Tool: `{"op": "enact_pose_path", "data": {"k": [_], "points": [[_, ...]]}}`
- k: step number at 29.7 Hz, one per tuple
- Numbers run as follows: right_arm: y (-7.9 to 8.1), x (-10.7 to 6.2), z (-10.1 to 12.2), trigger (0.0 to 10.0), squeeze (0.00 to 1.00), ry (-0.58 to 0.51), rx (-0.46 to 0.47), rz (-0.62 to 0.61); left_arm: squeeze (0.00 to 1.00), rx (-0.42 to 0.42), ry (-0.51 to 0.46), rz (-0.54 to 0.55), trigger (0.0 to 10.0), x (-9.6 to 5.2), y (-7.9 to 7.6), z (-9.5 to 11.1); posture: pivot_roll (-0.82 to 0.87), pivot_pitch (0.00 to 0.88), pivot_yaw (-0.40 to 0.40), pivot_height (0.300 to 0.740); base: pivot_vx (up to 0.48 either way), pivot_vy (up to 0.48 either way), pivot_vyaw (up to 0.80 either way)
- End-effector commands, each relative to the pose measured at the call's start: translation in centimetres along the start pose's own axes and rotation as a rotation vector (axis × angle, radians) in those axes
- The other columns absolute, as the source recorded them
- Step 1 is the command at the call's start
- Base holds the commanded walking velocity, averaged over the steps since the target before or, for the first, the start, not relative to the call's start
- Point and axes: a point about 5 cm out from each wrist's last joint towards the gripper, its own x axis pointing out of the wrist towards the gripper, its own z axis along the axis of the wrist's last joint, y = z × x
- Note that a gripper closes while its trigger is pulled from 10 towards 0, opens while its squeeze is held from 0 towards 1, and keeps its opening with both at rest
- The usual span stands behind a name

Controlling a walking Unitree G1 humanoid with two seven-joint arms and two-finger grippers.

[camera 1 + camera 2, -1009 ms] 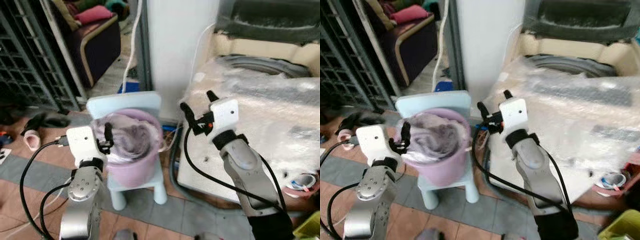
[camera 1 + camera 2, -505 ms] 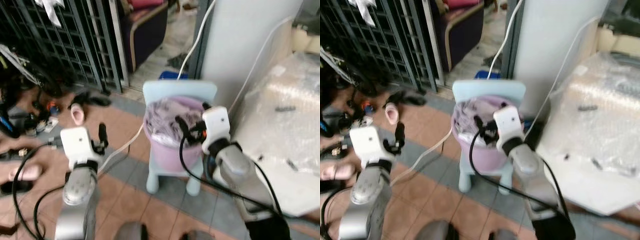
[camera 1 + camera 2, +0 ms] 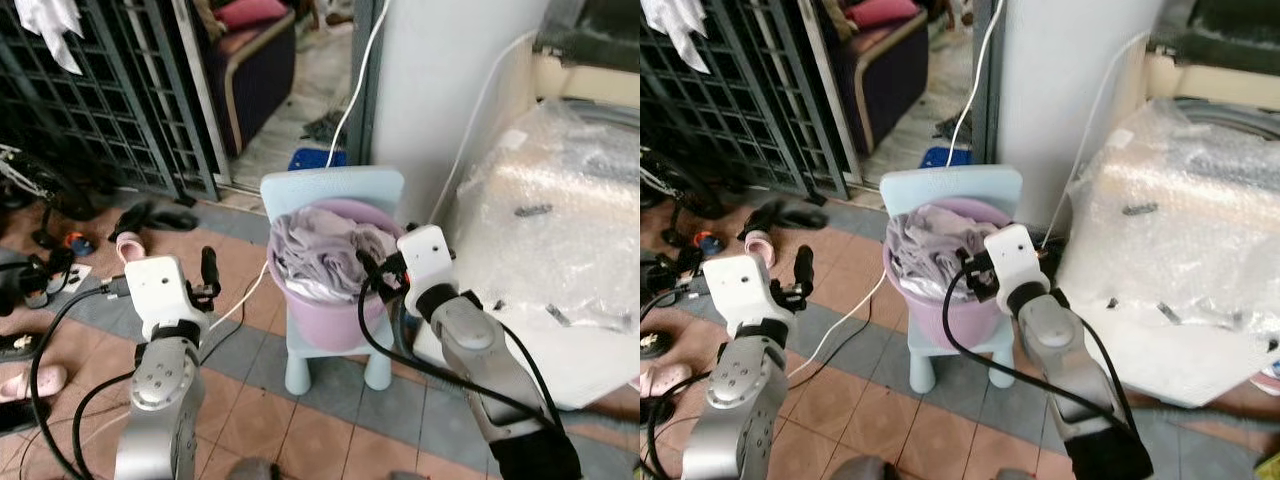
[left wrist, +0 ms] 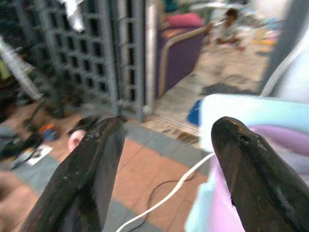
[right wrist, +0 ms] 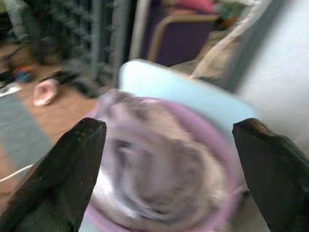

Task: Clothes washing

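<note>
right end effector [image 3: 366,272] wide, at laundry bucket [image 3: 330,310] rim | left end effector [image 3: 207,272] wide (beside chair [image 3: 333,195])

A round pink-purple laundry basket [image 3: 325,310] stands upright on the seat of a small pale blue plastic chair [image 3: 335,195], its far rim close to the chair's backrest. It is full of crumpled clothes [image 3: 320,250] in grey and pale lilac, heaped a little above the rim. The chair stands on the tiled floor [image 3: 300,420], just beside a washing machine wrapped in clear plastic [image 3: 560,210].
</note>
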Motion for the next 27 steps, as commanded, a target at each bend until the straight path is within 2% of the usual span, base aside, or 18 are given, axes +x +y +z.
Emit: {"op": "enact_pose_path", "data": {"k": [1,3,6,13,17,22,27], "points": [[0.5,0.3,0.4,10.0,0.00,-0.002,-0.002,0.046,0.00,-0.006,-0.009,0.008,10.0,0.1,0.1,0.3,0.03,0.053,0.037,0.740,0.405,0.000,0.00],[0.9,0.5,0.2,10.0,0.00,0.021,-0.006,0.087,0.00,-0.007,-0.008,0.008,10.0,0.0,0.1,0.2,0.03,0.053,0.037,0.740,0.405,0.000,0.00],[1.5,1.0,-1.2,10.0,0.00,0.104,-0.086,0.166,0.00,-0.006,-0.005,0.009,10.0,0.0,0.0,0.2,0.04,0.057,0.034,0.740,0.402,0.000,0.00],[1.3,1.9,-2.4,10.0,0.00,0.174,-0.114,0.204,0.00,-0.001,0.003,0.024,10.0,-0.4,0.4,0.2,0.06,0.068,0.018,0.740,0.402,0.000,0.00],[1.7,2.6,-3.5,10.0,0.00,0.231,-0.150,0.287,0.00,0.008,0.020,0.038,10.0,-0.8,0.6,0.1,0.09,0.082,0.006,0.740,0.344,0.000,0.00],[1.5,3.2,-4.8,10.0,0.00,0.312,-0.182,0.341,0.00,0.009,0.016,0.041,10.0,-1.5,0.7,0.3,0.13,0.100,-0.017,0.740,0.000,0.000,0.00],[1.2,3.4,-6.6,10.0,0.00,0.441,-0.149,0.404,0.00,0.018,0.033,0.079,10.0,-2.5,1.5,0.2,0.15,0.123,-0.041,0.740,0.000,0.000,0.00]]}}
